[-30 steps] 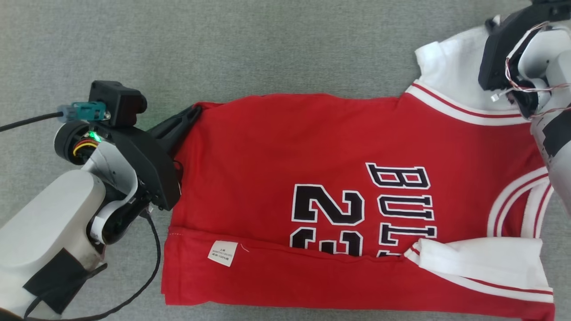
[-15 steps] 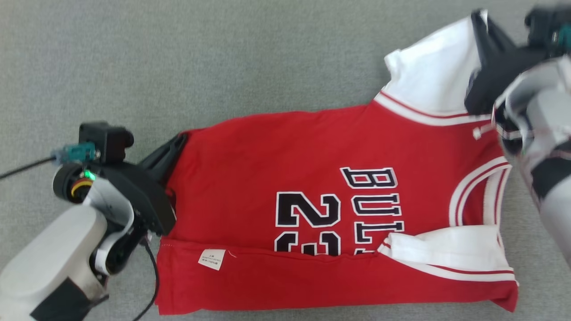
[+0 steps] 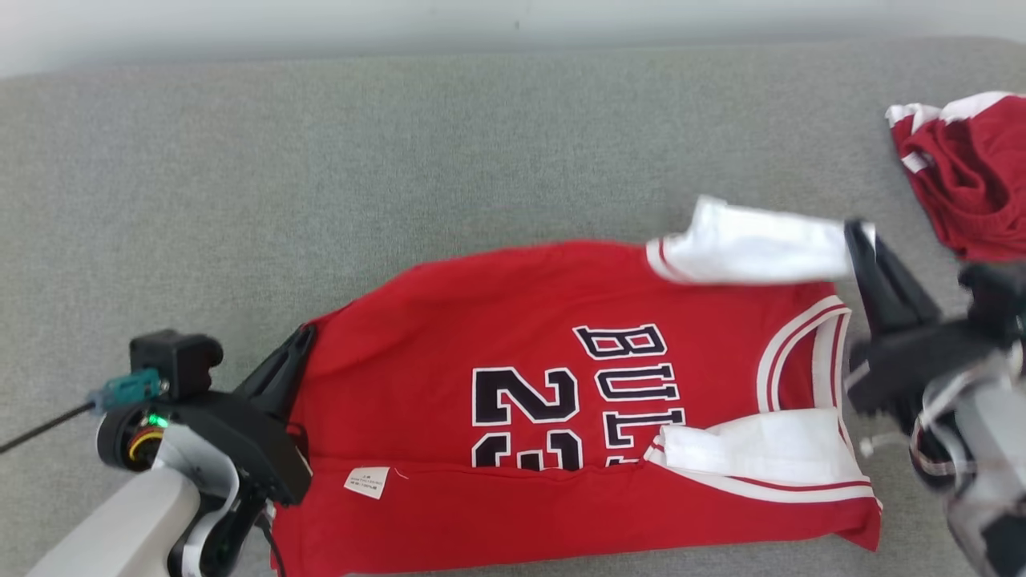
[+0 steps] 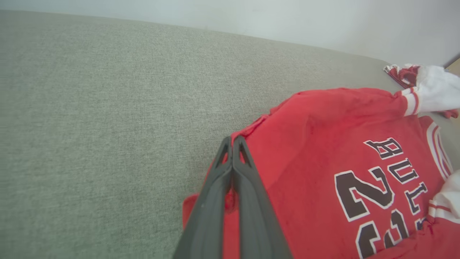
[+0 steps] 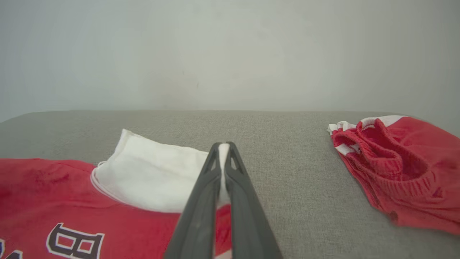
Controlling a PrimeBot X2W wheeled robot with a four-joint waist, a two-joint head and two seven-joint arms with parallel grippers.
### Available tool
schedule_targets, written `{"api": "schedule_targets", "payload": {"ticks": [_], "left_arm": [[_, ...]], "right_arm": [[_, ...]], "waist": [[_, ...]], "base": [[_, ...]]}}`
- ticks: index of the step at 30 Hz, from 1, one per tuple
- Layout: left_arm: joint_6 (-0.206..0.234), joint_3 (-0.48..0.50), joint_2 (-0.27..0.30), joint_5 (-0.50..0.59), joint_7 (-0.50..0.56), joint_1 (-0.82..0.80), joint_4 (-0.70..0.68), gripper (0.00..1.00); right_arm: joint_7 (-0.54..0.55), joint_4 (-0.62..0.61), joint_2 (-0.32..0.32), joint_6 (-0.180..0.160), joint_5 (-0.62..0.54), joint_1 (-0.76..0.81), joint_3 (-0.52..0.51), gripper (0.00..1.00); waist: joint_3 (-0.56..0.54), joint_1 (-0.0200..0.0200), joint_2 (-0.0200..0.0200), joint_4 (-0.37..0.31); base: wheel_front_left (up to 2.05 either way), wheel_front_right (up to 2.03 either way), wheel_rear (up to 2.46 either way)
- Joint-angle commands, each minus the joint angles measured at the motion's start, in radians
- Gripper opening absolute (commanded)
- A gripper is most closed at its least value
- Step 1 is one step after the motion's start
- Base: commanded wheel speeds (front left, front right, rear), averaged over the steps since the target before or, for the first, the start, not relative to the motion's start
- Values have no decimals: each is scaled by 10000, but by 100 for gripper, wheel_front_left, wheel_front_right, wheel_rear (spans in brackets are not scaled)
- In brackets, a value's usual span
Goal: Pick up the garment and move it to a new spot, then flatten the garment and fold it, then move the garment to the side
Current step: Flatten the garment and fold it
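The head view looks steeply down on the whole garment (image 3: pixel 561 320) from above. The left wrist view sits low and close at the garment's hem corner, looking along the left gripper (image 4: pixel 232 142) across the lettering. The right wrist view sits low by the garment's white sleeve (image 5: pixel 151 176), along the right gripper (image 5: pixel 223 147), facing the wall (image 5: pixel 230 54). All three share that sleeve and the red shorts (image 3: pixel 970 184) beyond the garment.
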Motion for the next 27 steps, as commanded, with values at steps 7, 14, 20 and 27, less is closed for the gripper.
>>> {"api": "schedule_targets", "payload": {"ticks": [7, 14, 20, 27], "left_arm": [[164, 20, -161, -167, -519, 674, -60, 0], [316, 17, -350, -147, -1112, 1376, -167, 0], [457, 25, -526, -12, -1431, 1945, -146, 0], [535, 82, -826, 70, -1605, 2468, 30, 0]], "right_arm": [[215, -2153, 384, -29, -428, 2944, -1721, 0], [755, -3607, 1223, -29, -972, 5334, -3313, 0], [1140, -4261, 1891, -29, -1397, 6514, -4156, 0], [1573, -4209, 2232, -29, -1668, 6914, -4397, 13]], "waist": [[-479, 2, 1, 75], [-664, 2, 1, 256], [-803, 2, 1, 373], [-1044, 2, 1, 404]], "base": [[0, 0, 0], [0, 0, 0], [0, 0, 0], [0, 0, 0]]}}
